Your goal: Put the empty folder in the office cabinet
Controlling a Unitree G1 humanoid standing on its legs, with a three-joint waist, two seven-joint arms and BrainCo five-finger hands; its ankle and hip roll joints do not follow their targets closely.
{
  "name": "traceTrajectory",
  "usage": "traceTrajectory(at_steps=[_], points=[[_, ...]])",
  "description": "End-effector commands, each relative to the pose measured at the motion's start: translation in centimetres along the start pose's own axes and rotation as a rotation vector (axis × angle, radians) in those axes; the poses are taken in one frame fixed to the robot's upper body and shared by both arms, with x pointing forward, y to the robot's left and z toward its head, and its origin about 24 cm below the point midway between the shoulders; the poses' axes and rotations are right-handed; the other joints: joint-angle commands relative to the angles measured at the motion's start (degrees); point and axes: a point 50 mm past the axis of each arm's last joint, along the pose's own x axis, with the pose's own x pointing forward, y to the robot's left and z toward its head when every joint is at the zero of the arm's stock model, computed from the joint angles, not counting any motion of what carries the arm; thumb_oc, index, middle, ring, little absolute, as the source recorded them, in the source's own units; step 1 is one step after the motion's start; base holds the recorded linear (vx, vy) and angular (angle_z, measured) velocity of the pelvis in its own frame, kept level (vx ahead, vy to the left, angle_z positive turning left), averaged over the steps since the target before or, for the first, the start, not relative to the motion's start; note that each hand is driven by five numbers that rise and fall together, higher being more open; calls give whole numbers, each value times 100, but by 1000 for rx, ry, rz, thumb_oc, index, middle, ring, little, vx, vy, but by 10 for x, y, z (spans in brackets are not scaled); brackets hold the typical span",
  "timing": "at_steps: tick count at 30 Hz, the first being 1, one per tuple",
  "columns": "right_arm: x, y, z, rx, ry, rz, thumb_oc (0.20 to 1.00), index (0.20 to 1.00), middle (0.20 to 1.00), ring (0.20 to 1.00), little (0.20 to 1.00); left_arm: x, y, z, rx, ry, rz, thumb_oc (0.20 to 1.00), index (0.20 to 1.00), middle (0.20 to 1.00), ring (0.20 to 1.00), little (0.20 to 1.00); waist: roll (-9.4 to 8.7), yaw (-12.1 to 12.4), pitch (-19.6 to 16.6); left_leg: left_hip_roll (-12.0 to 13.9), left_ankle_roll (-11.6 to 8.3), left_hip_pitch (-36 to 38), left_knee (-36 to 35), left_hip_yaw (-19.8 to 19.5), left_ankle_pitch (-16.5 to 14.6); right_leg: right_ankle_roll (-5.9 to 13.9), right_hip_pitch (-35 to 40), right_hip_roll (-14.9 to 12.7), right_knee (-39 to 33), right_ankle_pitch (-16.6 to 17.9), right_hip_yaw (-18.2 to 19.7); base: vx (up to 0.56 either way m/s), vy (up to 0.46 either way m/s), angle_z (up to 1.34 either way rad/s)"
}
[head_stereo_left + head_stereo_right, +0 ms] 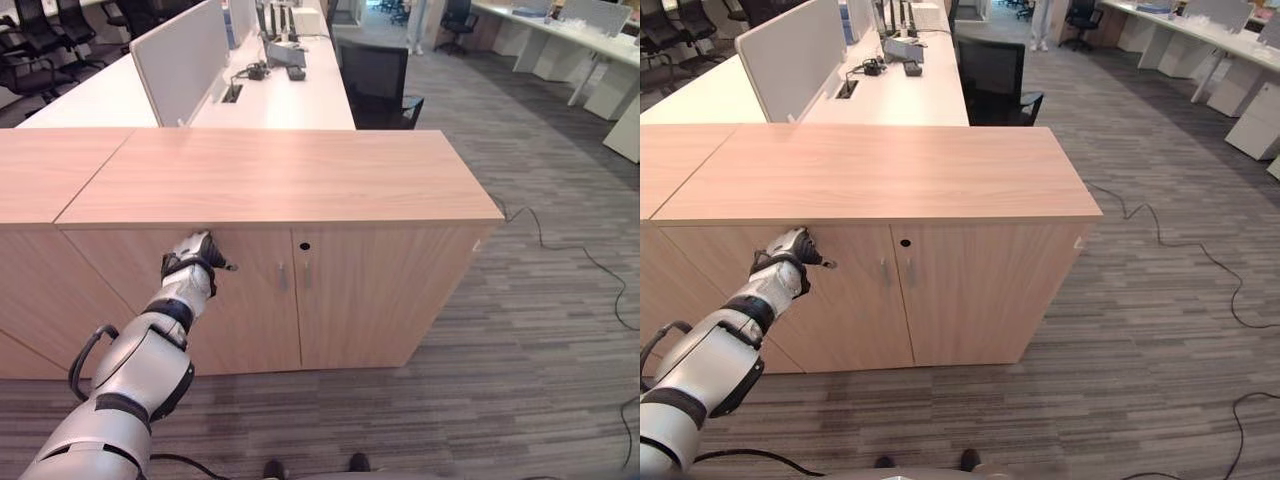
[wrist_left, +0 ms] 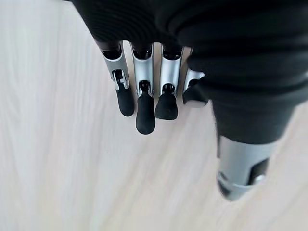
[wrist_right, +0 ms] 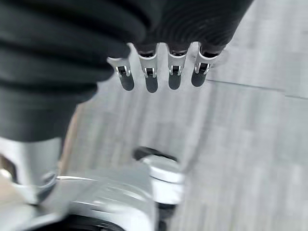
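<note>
The office cabinet is a low light-wood unit with two shut doors, small metal handles at the middle seam and a keyhole above them. My left hand is raised against the upper part of the left door, just under the overhanging top and to the left of the handles. In the left wrist view its fingers are nearly straight, close to the pale wood, holding nothing. My right hand hangs over the grey carpet with relaxed, empty fingers.
Another wood cabinet adjoins on the left. Behind stand a white desk with a grey divider and a black chair. A black cable runs over the striped carpet on the right.
</note>
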Motion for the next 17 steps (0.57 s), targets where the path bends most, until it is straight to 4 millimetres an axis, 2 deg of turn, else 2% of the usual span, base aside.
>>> traceTrajectory(at_steps=[1,2,6,10,12,13,15,16,17], points=[[1,12,0,-45,22,48,1000,1000,1000,1000,1000,0,-1,-2,-374,34,-14,1000,1000,1000,1000,1000,-10,-162,-28,-210,239,765,-143,5,-178,390,869,99,-537,-262,7,59,79,-4],[1,12,0,-46,22,48,1000,1000,1000,1000,1000,0,-1,-3,-374,34,-14,1000,1000,1000,1000,1000,-9,-162,-27,-210,239,770,-144,7,-179,391,872,100,-539,-261,9,57,89,-25],[1,11,0,-23,30,42,1000,1000,1000,1000,1000,-16,-32,-26,-639,101,-86,1000,1000,1000,1000,1000,12,-85,-81,-250,258,814,-161,-14,-227,412,944,68,-604,-233,-14,25,57,-15],[1,11,0,-11,36,38,1000,1000,1000,1000,1000,-37,-61,-47,-801,141,-122,1000,1000,1000,1000,1000,2,0,-105,-279,275,805,-161,-38,-248,426,968,34,-651,-206,-21,15,51,0],[2,5,3,-5,36,24,1000,1000,1000,1000,1000,-57,-88,-68,-843,218,-183,1000,1000,1000,1000,1000,-8,55,-120,-302,288,791,-161,-60,-260,435,966,5,-675,-172,-17,18,48,6],[2,5,3,-5,36,24,1000,1000,1000,1000,1000,-58,-88,-68,-843,219,-183,1000,1000,1000,1000,1000,-7,55,-122,-302,288,790,-161,-59,-261,436,964,5,-675,-172,-17,19,37,5],[2,3,4,-12,38,19,1000,1000,1000,1000,1000,-72,-107,-80,-840,277,-234,1000,1000,1000,1000,1000,-6,87,-128,-306,295,777,-161,-61,-258,439,959,-8,-677,-161,-21,18,31,5],[2,2,4,-14,40,17,1000,1000,1000,1000,1000,-82,-118,-89,-832,322,-263,1000,1000,1000,1000,1000,-3,107,-131,-309,302,768,-161,-70,-259,439,952,-15,-677,-155,-12,30,43,5],[2,2,4,-15,46,20,1000,1000,1000,1000,1000,-101,-138,-106,-795,411,-325,1000,1000,1000,1000,1000,-3,133,-137,-319,311,754,-161,-75,-257,435,937,-20,-677,-149,1,30,46,7]])
